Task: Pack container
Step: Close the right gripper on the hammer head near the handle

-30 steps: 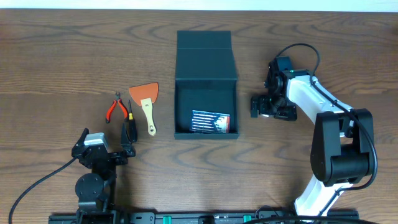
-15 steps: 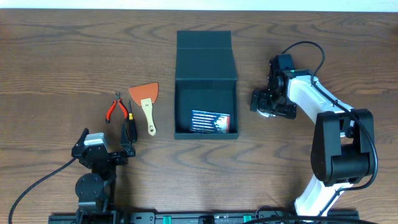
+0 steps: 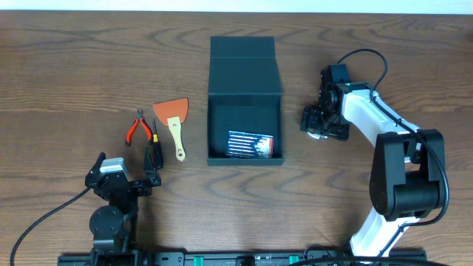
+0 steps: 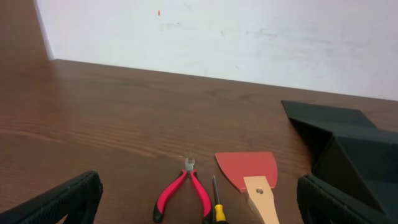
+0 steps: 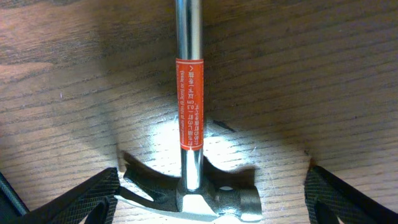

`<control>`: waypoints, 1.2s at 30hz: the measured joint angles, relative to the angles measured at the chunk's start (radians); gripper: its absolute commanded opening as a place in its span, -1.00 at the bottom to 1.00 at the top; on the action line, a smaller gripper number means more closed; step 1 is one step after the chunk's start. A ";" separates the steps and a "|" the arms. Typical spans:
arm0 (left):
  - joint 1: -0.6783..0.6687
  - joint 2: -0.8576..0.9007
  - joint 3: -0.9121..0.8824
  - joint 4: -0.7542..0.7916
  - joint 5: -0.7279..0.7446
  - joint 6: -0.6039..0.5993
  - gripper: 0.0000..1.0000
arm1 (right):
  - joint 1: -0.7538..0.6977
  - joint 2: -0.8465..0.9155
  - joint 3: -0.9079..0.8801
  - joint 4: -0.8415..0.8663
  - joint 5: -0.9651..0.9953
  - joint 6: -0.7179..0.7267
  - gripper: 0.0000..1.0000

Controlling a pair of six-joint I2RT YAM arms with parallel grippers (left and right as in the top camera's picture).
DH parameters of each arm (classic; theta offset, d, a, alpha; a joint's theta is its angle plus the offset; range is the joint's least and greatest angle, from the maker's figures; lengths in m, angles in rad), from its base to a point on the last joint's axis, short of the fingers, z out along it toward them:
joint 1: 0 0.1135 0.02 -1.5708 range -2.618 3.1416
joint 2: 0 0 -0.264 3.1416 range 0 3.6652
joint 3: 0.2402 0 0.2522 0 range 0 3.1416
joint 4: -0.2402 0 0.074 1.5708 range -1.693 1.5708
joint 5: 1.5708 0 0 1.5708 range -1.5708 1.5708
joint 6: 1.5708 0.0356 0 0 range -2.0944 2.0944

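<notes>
The box (image 3: 244, 66) sits mid-frame, the right claw (image 3: 319, 123) just right of it. The claw is spread astride a hammer (image 5: 189, 106).

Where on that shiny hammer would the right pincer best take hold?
On the chrome shaft by the orange label, coming straight down. The hammer lies flat on the table; its shaft is slim and straight, its head wide and clawed. The right pincer hangs open above it.
</notes>
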State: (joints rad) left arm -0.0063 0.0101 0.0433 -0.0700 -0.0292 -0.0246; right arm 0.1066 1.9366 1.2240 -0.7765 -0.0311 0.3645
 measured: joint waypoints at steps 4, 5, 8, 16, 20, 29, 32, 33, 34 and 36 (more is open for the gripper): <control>0.000 0.000 0.000 0.000 0.000 0.000 0.97 | 0.000 0.000 0.000 -0.002 -0.002 0.000 0.56; 0.000 0.000 0.000 0.000 0.000 0.000 0.97 | 0.000 0.000 0.000 -0.003 -0.003 0.000 0.56; 0.000 0.000 0.000 0.000 0.000 0.000 1.00 | 0.000 0.000 0.000 -0.004 -0.003 -0.001 0.54; 0.000 0.000 0.000 0.000 0.000 0.000 0.96 | 0.000 0.000 0.000 -0.004 -0.003 -0.001 0.53; 0.000 0.000 0.000 0.000 0.000 0.000 0.97 | 0.000 0.000 0.000 -0.007 -0.006 -0.005 0.36; 0.000 0.000 0.000 0.000 0.000 0.000 0.97 | 0.000 0.000 0.000 -0.011 -0.025 -0.016 0.15; 0.000 0.000 0.000 0.000 0.000 0.000 0.97 | 0.000 0.000 0.000 -0.017 -0.032 -0.023 -0.27; 0.000 0.000 0.000 0.000 0.000 0.000 0.97 | 0.000 0.000 0.001 -0.018 -0.034 -0.026 -0.42; 0.000 0.000 0.000 0.000 0.000 0.000 0.97 | 0.000 0.000 0.003 -0.019 -0.040 -0.027 -0.51; 0.000 0.000 0.000 0.000 0.000 0.000 0.97 | 0.000 -0.001 0.006 -0.019 -0.044 -0.026 -0.49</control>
State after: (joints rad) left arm -0.0063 0.0101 0.0433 -0.0700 -0.0292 -0.0246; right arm 0.1066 1.9358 1.2297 -0.7956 -0.0753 0.3382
